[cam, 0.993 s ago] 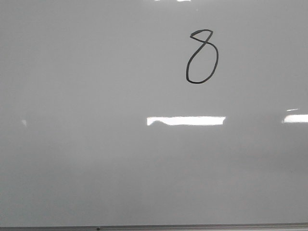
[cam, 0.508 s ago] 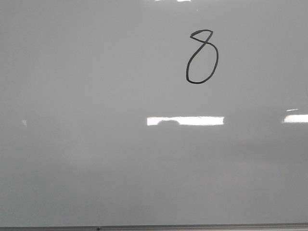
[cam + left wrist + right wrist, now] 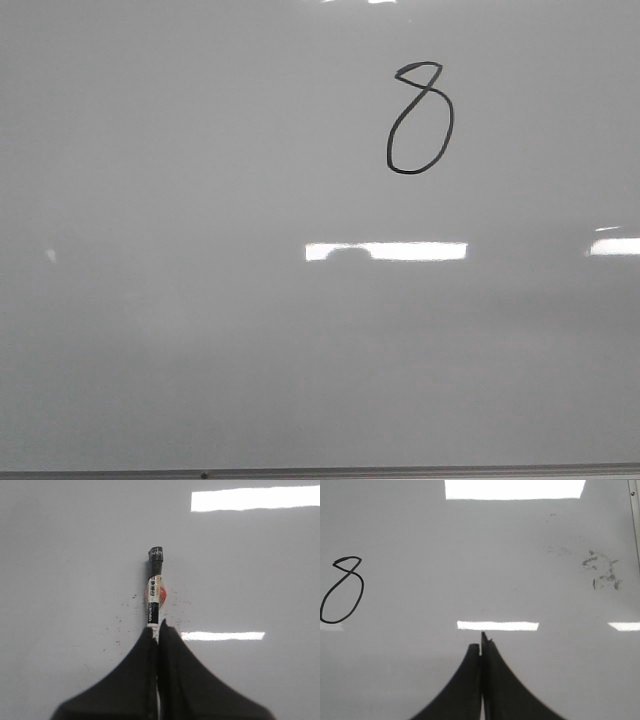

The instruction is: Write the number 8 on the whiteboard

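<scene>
The number 8 (image 3: 420,118) is drawn in thin black line at the upper right of the whiteboard (image 3: 200,300), which fills the front view. No arm shows there. In the left wrist view my left gripper (image 3: 157,627) is shut on a white-labelled marker (image 3: 154,595) whose black end points away over the board. I cannot tell whether that end touches the surface. My right gripper (image 3: 481,642) is shut with nothing in it, and the number 8 (image 3: 342,590) lies well off to its side.
A thin grey edge strip (image 3: 320,472) runs along the board's near side. A board edge (image 3: 635,520) also shows in the right wrist view, with dark smudges (image 3: 602,570) beside it. Faint specks (image 3: 120,625) surround the marker. Bright rectangular reflections (image 3: 385,251) lie on the surface.
A dim notch in the bright reflection has slid a little to the right. The figure 8 and the board look the same.
</scene>
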`<move>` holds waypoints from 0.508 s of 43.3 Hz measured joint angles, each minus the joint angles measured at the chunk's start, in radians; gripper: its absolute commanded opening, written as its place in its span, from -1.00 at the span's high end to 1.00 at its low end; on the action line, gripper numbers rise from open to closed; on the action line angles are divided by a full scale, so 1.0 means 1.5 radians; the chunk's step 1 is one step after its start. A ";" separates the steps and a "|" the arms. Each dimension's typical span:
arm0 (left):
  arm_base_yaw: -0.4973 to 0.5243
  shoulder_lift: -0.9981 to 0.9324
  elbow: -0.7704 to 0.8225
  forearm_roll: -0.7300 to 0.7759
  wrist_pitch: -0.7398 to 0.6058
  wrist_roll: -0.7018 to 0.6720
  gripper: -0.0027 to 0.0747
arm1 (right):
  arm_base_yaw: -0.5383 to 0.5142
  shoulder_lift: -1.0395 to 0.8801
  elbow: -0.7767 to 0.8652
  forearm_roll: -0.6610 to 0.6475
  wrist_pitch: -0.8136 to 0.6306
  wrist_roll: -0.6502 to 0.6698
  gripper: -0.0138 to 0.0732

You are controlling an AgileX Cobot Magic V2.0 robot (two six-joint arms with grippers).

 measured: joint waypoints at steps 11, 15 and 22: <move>0.000 0.000 0.000 0.000 0.000 0.000 0.99 | 0.034 0.000 0.000 -0.001 0.000 0.000 0.93; 0.000 0.000 0.000 0.000 0.000 0.000 0.99 | 0.036 0.000 0.000 -0.001 -0.001 0.000 0.93; 0.000 0.000 0.000 0.000 0.000 0.000 0.99 | 0.036 0.000 0.000 -0.001 -0.011 0.000 0.93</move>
